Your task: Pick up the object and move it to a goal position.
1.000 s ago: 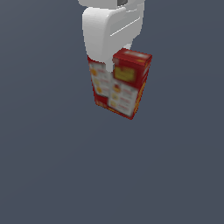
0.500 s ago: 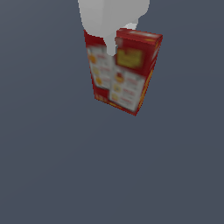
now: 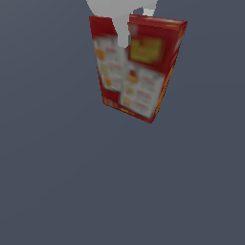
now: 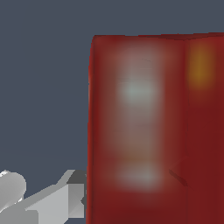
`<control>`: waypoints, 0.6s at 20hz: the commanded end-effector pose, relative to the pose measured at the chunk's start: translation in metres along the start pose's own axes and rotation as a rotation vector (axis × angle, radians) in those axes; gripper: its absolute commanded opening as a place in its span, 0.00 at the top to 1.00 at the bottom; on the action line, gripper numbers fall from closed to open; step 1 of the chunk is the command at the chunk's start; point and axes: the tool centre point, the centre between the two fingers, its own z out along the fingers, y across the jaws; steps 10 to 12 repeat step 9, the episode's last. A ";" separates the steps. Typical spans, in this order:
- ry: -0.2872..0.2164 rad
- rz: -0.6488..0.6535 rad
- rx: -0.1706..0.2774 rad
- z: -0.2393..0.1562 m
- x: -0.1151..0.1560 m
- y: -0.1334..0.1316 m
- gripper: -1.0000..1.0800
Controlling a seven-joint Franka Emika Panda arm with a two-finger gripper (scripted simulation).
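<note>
Exterior view coverage is taken up mostly by a plain grey ground point(image 3: 119, 191), on which nothing else is seen. Against it, in the upper middle of the picture, the red box point(image 3: 136, 67) is shown hanging upright with a slight tilt, its lower corner swung toward the exterior view's right. Yellow and white printed panels are carried on its broad face, and a narrower side is turned to the exterior view's left. No contact between the box and the ground can be made out; it is judged to be lifted clear.

Above the box, the white gripper point(image 3: 125, 29) is cut off by the upper edge of the picture. One finger point(image 3: 123, 33) is laid down over the printed face near its top edge; the opposite finger is hidden behind the box. The claw is therefore judged to be clamped on the top of the box. In the wrist view the box point(image 4: 144, 131) fills most of the frame, and one grey finger point(image 4: 65, 199) is seen touching its edge.

No goal marker is visible, so progress toward it cannot be read.

Since the box is held only near its top, most of its bulk hangs below the pads. A swing or a slow slip could be caused by any quick sideways move, and the existing tilt could be worsened. If the hold is lost, the box would be dropped short of the goal.
</note>
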 end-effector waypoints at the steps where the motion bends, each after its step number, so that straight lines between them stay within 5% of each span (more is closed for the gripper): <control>1: 0.001 0.000 -0.001 -0.004 0.001 0.001 1.00; 12: 0.001 0.000 -0.001 -0.009 0.002 0.002 1.00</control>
